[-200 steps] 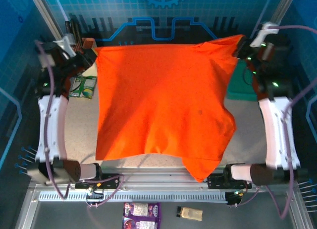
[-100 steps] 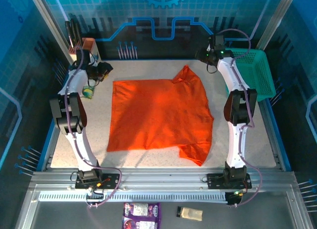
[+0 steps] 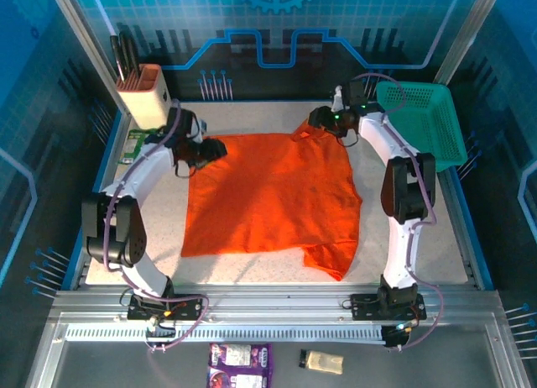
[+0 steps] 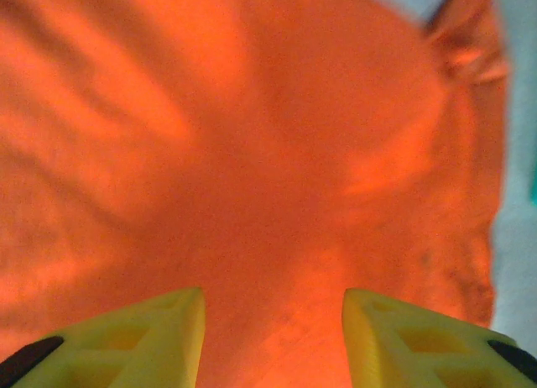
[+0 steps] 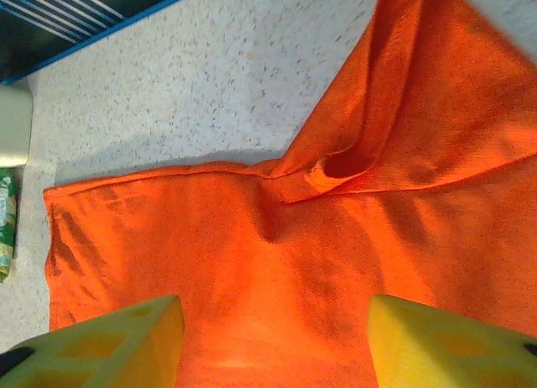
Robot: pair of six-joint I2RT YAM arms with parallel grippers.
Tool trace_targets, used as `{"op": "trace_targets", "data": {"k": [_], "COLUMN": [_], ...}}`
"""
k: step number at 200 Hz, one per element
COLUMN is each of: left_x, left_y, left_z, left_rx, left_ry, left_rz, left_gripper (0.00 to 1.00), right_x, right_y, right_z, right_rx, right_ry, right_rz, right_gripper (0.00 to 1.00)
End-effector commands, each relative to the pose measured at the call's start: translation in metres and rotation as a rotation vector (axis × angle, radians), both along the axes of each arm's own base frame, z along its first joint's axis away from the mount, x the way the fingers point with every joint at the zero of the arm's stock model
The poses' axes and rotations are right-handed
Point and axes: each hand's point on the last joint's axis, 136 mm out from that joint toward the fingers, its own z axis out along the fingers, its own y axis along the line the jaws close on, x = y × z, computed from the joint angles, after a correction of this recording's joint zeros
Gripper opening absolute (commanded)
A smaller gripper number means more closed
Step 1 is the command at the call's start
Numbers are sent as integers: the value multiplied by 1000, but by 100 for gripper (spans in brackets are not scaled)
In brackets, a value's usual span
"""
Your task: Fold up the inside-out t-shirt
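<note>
Orange t-shirt (image 3: 268, 195) lies flat, lengthwise left-right, sleeves rightward.

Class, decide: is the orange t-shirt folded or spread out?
Spread out: the t-shirt lies flat across the table, only its far right corner rumpled.

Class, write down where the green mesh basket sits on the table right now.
In the top view, the green basket sits at the far right corner of the table, to the right of the orange t-shirt.
</note>
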Motion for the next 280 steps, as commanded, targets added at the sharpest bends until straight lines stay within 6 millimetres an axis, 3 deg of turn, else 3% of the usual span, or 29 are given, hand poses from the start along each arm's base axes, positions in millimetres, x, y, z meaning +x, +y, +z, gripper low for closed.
{"op": "trace_targets", "data": {"k": [1,19,28,31,41,118,142,165,195,224,239,245,261,280], "left_x": [-21,-33,-38,-39,-43,-57,-61,-64,-68,-75,-79,-80,-82,-83], "left_y": [8,7,7,7,8,11,12,15,17,20,20,20,20,20], "left_z": [-28,-46,-52,-53,-57,-73,-74,-72,-69,-67,-66,-66,-67,-69], "left_rx": [13,4,5,6,10,29,41,53,69,76,72,70,70,72], "left_ry": [65,104,122,126,137,181,189,190,193,190,190,190,193,194], "left_rz": [53,59,60,59,60,67,65,66,66,75,80,81,81,80], "left_gripper": [46,46,46,46,46,45,45,44,44,44,44,44,44,44], "right_x": [11,19,23,24,28,55,62,71,89,101,100,99,94,81], "right_y": [17,15,15,17,21,45,51,58,83,108,106,103,92,75], "right_z": [-25,-46,-45,-58,-66,-81,-78,-70,-55,-65,-64,-58,-31,-2], "right_rx": [40,39,58,62,92,181,192,207,269,318,299,287,261,234], "right_ry": [55,98,96,117,126,99,84,52,-41,-80,-63,-64,-97,-133], "right_rz": [-4,-57,-72,-76,-84,-89,-89,-79,-45,35,49,48,33,16], "right_gripper": [59,56,54,54,51,37,24,0,0,0,36,43,50,51]}}
